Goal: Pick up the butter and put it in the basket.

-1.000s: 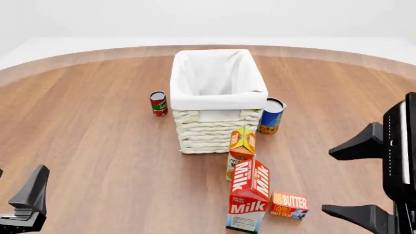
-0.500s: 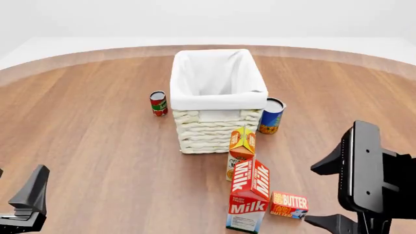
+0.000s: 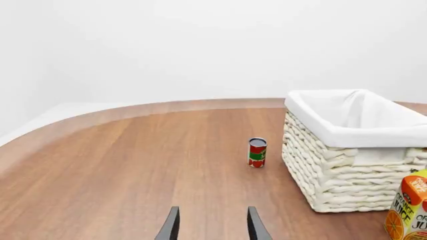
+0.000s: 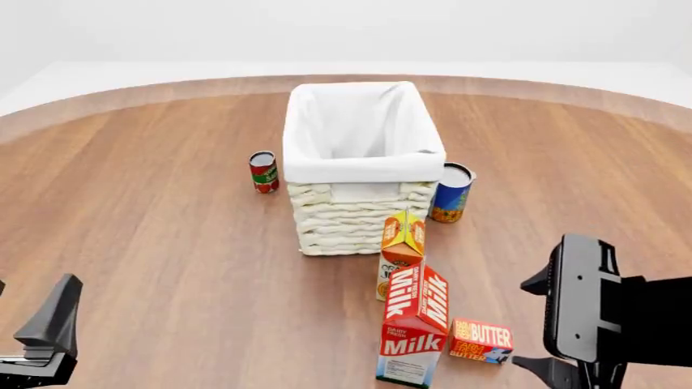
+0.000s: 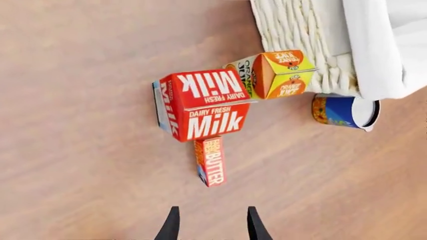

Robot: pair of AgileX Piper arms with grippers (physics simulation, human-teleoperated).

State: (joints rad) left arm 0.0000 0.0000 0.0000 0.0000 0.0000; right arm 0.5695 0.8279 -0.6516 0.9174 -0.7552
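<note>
item: butter (image 4: 481, 340) — small flat red-orange box, lying on the wooden table (image 4: 162, 243) at the near right, just right of the milk carton (image 4: 414, 335) and close enough that contact cannot be ruled out. in the right wrist view it sits straight ahead of the fingers, long axis roughly in line with them.

item: basket (image 4: 362, 166) — large woven wicker, white liner, mid-table, far from the butter; open top, nothing seen inside.

item: right gripper (image 5: 210, 225) — above the table to the right of the butter, pointing down at it; fingers parted a modest way, holding nothing.

item: left gripper (image 3: 211, 225) — parked at the near left, fingers likewise parted and empty, well apart from everything.

other stock: juice carton (image 4: 403, 247) between milk and basket; blue can (image 4: 451, 193) just right of the basket; red can (image 4: 262, 172) to its left.

step in hand, as judged: approach and align over the butter. handling notes: the gap looks wide enough only for the box's narrow width, so close across that; centre on the box; descend clear of the milk carton, which would tip if nudged; lift well above the cartons before carrying to the basket.
</note>
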